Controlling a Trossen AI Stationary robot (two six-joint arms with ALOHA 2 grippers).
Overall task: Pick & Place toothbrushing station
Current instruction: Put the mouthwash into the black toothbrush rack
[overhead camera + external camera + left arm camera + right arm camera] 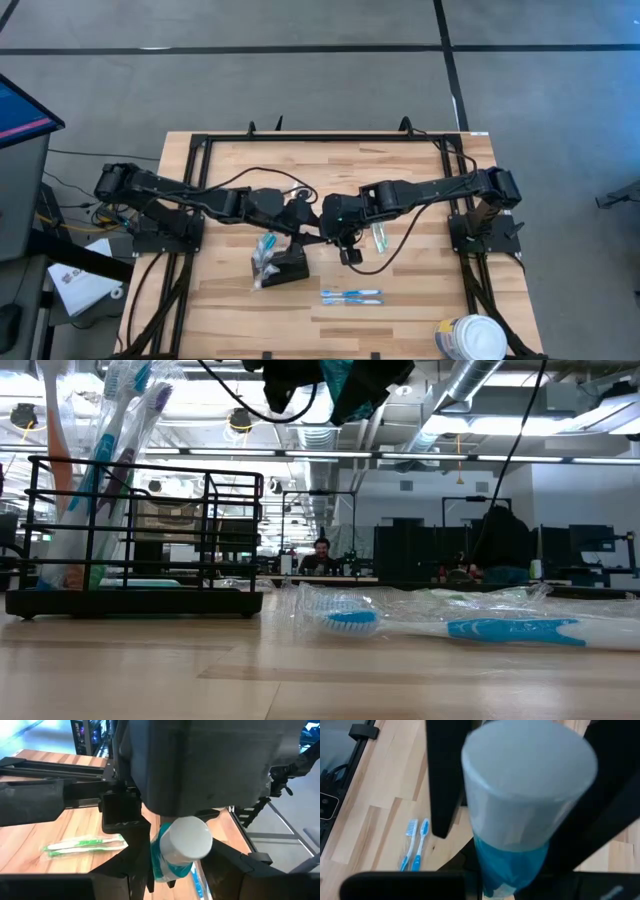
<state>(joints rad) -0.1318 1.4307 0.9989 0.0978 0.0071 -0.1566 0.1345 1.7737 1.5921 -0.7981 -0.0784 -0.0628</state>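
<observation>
The toothbrushing station [290, 268] is a black open-sided holder [140, 540] standing on its base near the table's middle. It has clear-wrapped toothbrushes [265, 255] in it. High above it both arms meet. A teal tube with a white cap [187, 840] hangs there, and my right gripper [510, 885] is shut on it. My left gripper [177, 877] is open, with one finger on either side of the tube's teal body. A strip of table shows between one finger [230, 867] and the tube. Whether the other finger touches it cannot be told. My right gripper holds the tube by its teal body [512, 865], below the white cap [530, 775], between its two fingers. It comes slanting down from the table's right side. The cap hides most of the contact. The tube is lifted well clear of the table.
Two blue toothbrushes [350, 296] lie side by side near the front edge, in clear wrap [450, 625]. A green wrapped toothbrush [380, 237] lies under the right arm. A white round tub [470, 340] stands at the near right corner. A black frame [320, 137] borders the table.
</observation>
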